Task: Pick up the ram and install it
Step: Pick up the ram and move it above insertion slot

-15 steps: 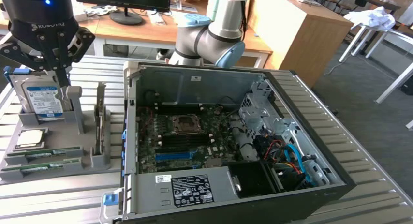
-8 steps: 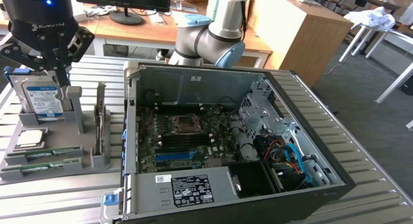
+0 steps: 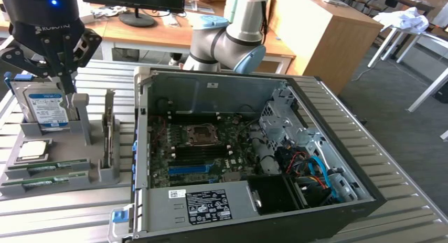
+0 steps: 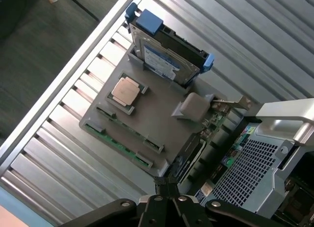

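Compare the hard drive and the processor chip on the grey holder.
The hard drive stands upright on edge; the processor chip lies flat. The hard drive is larger with a blue-and-white label; the processor chip is a small plain silver square. Both sit on the grey holder.

The ram [image 3: 45, 181] [image 4: 115, 143] I looked down on was a long, thin green board with small dark chips and a pale label. It sat lengthwise in a slot along the outer edge of the gray holder [image 3: 75, 148] [image 4: 157, 124]. It was level and not yet lifted. A second stick [image 3: 54, 166] of the same kind lay parallel just beside it, in the next slot inward.
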You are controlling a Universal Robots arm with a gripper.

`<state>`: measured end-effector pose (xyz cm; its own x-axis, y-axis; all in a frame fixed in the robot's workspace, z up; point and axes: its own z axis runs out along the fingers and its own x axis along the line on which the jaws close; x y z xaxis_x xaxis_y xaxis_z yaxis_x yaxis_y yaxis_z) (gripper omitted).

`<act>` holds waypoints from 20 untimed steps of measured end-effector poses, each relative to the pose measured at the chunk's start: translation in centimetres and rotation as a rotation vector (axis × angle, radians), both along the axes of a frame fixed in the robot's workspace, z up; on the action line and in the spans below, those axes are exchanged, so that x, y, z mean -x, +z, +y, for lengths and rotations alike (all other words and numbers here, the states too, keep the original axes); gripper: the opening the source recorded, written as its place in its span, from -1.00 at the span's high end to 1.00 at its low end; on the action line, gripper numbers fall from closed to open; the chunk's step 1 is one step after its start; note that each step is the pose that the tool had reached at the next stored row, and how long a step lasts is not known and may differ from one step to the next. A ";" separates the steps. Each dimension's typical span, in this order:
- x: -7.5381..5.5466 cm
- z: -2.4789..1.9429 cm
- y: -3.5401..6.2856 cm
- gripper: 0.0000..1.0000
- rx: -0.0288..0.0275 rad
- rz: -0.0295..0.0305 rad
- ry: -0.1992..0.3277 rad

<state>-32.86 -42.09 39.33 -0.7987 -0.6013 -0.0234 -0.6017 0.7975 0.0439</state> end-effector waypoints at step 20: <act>0.0 -0.01 0.00 0.80 0.0000 0.0000 0.075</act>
